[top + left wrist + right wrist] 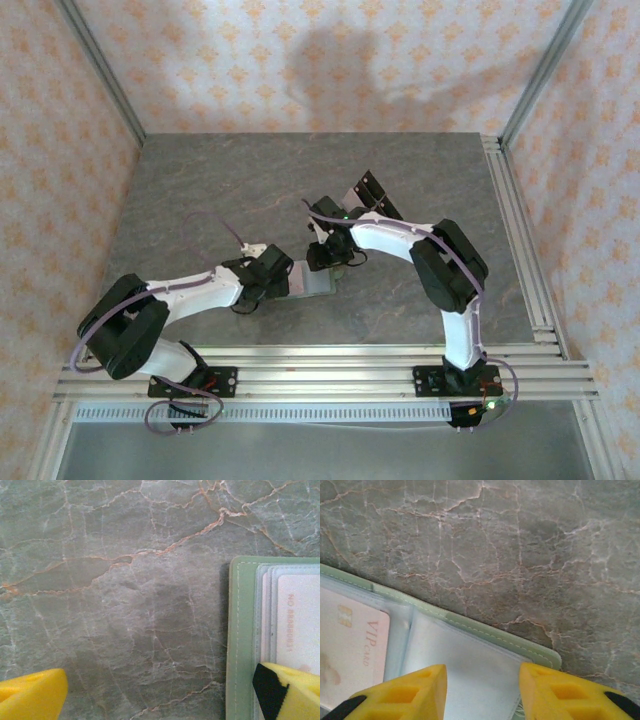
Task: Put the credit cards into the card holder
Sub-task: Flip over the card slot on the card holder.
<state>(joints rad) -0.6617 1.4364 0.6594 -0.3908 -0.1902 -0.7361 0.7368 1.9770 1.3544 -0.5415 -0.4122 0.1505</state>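
Just beneath right claw point(482, 692), card holder point(470, 650)

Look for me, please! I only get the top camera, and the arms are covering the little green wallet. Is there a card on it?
Observer: Yes. The right wrist camera shows the card holder lying open, with a pale card printed VIP on its inside.
Operator: Is the right gripper squeezing it?
Observer: No. The right gripper is open beside the card, over a clear sleeve that looks empty.
Operator: And the left one?
Observer: The left gripper is wide open, with one yellow finger over the holder's corner and the other over bare table.
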